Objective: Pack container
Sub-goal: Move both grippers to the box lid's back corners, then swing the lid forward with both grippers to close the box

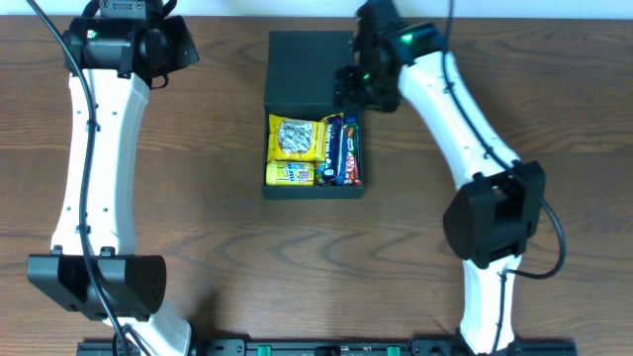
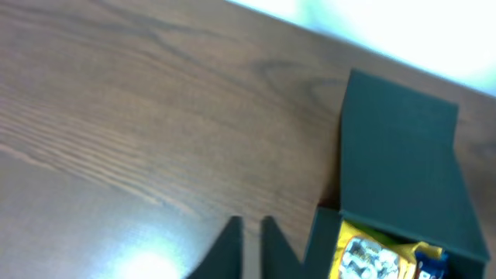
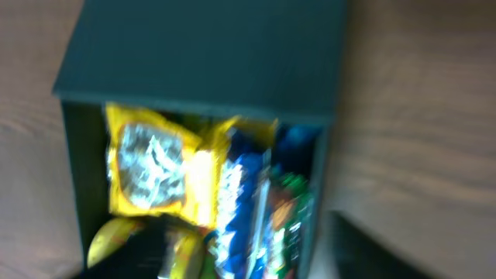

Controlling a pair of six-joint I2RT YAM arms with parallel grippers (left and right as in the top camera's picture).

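Container (image 1: 314,129), mid-table, matte cardboard, light and stiff, flap lid (image 1: 309,71) half raised over snack packets (image 1: 315,150): I'd take the lid's thin free edge; my right gripper (image 1: 353,84) hovers there, spread unclear through blur; my left gripper (image 2: 249,246) nearly closed, empty.

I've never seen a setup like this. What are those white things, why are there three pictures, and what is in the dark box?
The white things are two robot arms at a wooden table. One picture looks down from above; the other two come from cameras on each arm's wrist. In the middle sits the container, a dark box with its flap lid open. Inside lie yellow snack packets and blue ones. The right gripper hovers at the lid's edge; whether it grips anything is unclear. The left gripper is off to the side, holding nothing.
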